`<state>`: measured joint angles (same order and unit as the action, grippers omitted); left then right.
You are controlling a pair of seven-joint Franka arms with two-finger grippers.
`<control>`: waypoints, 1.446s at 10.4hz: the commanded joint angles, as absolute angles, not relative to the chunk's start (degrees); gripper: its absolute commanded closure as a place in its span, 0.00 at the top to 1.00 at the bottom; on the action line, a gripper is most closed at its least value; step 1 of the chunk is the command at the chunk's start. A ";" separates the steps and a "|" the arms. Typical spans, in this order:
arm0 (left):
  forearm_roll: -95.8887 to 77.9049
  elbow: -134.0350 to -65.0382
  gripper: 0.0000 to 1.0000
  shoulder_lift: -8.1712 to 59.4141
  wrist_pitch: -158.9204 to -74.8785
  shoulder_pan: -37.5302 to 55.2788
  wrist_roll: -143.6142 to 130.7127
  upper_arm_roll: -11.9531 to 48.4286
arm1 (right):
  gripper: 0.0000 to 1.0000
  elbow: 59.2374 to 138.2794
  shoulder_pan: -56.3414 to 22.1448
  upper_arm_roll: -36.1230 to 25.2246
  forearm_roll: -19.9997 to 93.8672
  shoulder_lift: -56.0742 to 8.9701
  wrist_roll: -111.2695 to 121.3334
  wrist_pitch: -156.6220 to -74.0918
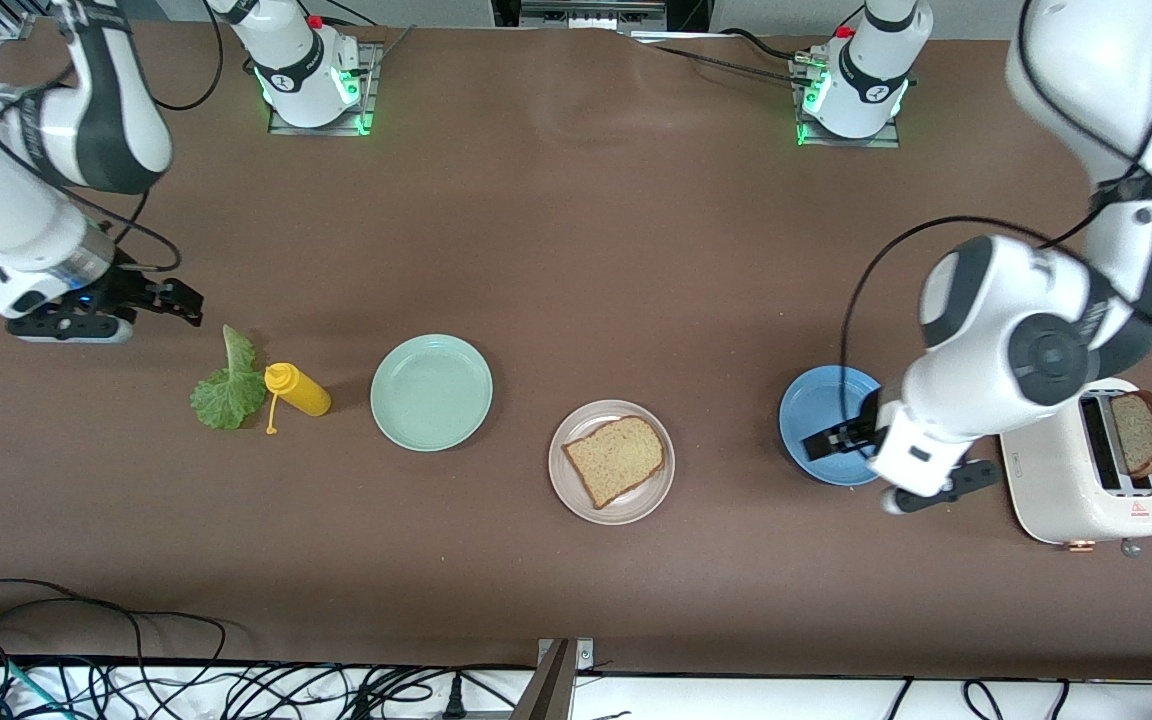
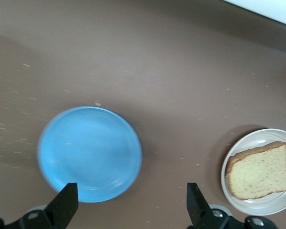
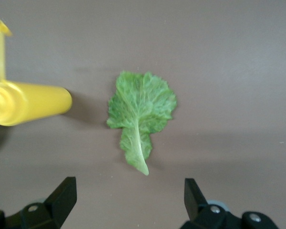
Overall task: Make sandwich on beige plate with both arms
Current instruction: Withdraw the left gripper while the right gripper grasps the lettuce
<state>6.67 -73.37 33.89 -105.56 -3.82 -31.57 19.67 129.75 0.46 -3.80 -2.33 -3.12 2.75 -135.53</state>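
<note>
Front view gives us the left gripper (image 1: 841,440) over the blue plate (image 1: 816,410), fingers spread wide and holding nothing. Near it, toward the right arm's end, the beige plate (image 1: 658,485) carries one bread slice (image 1: 616,458); a second slice (image 1: 1144,432) stands in the toaster (image 1: 1056,480) beside the left gripper. Our right gripper (image 1: 171,300) hangs wide apart and empty just by the lettuce leaf (image 1: 228,385), which lies beside the yellow bottle (image 1: 299,390).
</note>
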 commanded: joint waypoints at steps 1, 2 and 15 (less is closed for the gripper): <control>7.65 -74.88 1.00 28.76 -100.83 -7.72 -23.94 20.04 | 1.00 131.57 0.53 -4.04 -3.25 -7.45 3.60 -140.08; 7.82 -74.97 1.00 27.70 -98.72 -9.74 -19.64 19.95 | 1.00 131.57 0.53 -4.04 -3.34 -10.52 4.04 -142.97; 7.91 -74.62 0.95 32.16 -108.88 -30.50 15.81 16.26 | 0.00 130.35 1.58 -4.92 -3.16 -18.91 12.48 -158.12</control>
